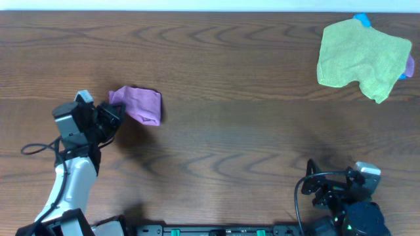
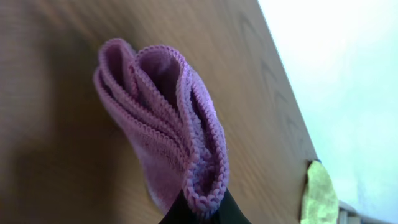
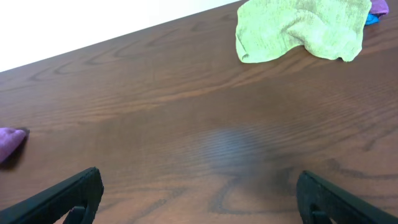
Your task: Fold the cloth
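Left wrist: soft purple cloth, looped folds

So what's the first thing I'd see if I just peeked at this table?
The purple cloth, bunched into folds on the left side of the table and pinched by the left gripper. Next, the bigger light-green cloth, lying crumpled in the far right corner. The right gripper sits wide open near the front edge, holding nothing.

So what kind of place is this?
Probably a robot lab or workshop, not a home: a wooden table, a left arm and right arm with loose cables, plus a purple cloth and green cloth for practice.
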Motion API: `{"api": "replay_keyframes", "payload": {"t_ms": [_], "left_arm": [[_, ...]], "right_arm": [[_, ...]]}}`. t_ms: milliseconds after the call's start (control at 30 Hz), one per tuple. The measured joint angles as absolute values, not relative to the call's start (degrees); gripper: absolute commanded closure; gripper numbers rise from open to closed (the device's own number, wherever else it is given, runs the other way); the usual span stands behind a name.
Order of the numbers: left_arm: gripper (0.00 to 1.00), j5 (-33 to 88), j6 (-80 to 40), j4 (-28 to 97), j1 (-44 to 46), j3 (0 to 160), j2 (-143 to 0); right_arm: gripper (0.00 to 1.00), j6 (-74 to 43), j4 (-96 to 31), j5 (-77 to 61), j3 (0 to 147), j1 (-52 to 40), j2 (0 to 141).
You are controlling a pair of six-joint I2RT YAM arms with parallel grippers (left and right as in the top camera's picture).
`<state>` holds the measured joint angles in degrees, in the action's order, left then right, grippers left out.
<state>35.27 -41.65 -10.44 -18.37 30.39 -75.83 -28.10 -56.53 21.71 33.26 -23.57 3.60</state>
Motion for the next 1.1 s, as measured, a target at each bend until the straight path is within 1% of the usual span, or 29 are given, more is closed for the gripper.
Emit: {"api": "replay_keyframes", "payload": {"t_ms": [400,1000,1033,1067,1100], "left_arm": [[0.94,36.7,-33.0,-1.4,-27.3,30.4,-75.8],[0.94,32.3,-28.4,5.9,-31.3,30.4,-75.8],[0.82,32.2,-28.2,5.9,-31.4,30.4,-75.8],[0.64,32.0,-27.9,6.0,-31.4,30.4,-75.8],[0.48,31.8,-27.8,6.0,-31.4,30.4,-75.8]], "right_arm": [[0.01,-28.1,-56.5,21.7,33.3,-23.6,3.6],[0.01,-28.1,-56.5,21.7,33.3,-23.6,3.6],[0.01,-28.1,-56.5,21.7,33.3,-23.6,3.6],[0.01,-28.1,-56.5,21.7,33.3,-23.6,3.6],[0.01,-28.1,-56.5,21.7,33.3,-23.6,3.6]]}}
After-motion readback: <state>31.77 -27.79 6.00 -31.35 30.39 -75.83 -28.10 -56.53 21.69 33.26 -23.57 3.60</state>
